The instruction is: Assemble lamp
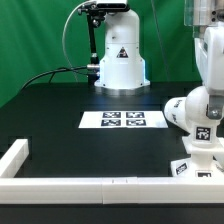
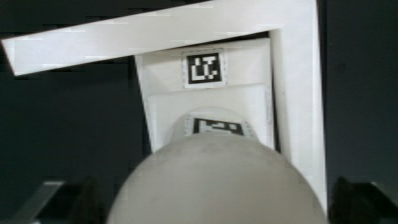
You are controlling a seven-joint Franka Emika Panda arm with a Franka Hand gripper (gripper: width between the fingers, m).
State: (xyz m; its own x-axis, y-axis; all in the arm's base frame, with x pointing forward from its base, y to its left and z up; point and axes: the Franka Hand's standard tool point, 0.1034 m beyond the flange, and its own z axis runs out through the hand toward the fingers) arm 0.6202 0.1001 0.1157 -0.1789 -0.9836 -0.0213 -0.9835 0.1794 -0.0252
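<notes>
Bulb (image 2: pixel 205 180), between the gripper's fingers, stands in the base (image 2: pixel 206 95). The base is tucked against the wall (image 2: pixel 107 45) at the worktop's front corner, on the exterior view's right, probably so it cannot slide.

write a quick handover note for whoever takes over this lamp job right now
The claw is around the bulb, one finger on each side; I cannot tell if it is clamped.
The base sits against the white rail at the exterior view's right, below the claw.
The shade lies behind the bulb in the exterior view.
Done: the bulb is standing in the base.
Left: check the bulb is seated in the base, then pick up the shade and fit it.
</notes>
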